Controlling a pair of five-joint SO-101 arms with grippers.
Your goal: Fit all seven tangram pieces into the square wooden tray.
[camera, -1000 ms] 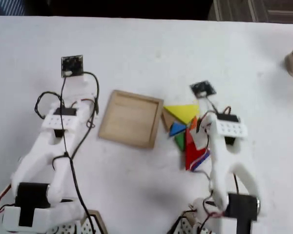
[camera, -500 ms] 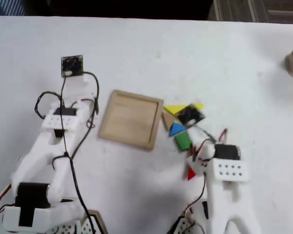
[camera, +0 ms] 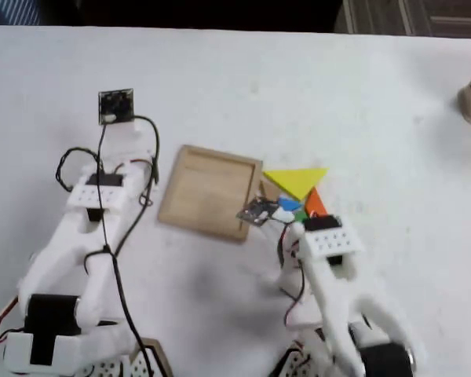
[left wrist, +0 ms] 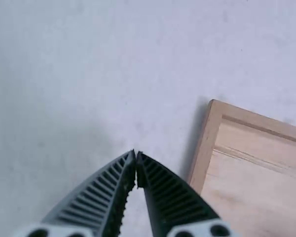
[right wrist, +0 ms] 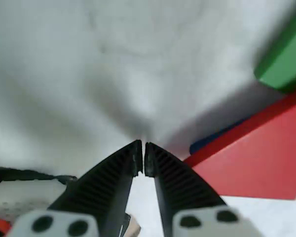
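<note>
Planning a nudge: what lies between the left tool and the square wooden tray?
Bare white table separates the left tool from the square wooden tray; left wrist view.

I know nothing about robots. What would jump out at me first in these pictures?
A bright cluster of tangram pieces, the yellow triangle clearest, lies beside the square wooden tray, which holds no piece yet. The right gripper is shut just beside a large red triangle, and the left gripper is shut near the tray's corner.

The tangram pieces [camera: 297, 181] lie clustered just right of the wooden tray [camera: 208, 190].
</note>
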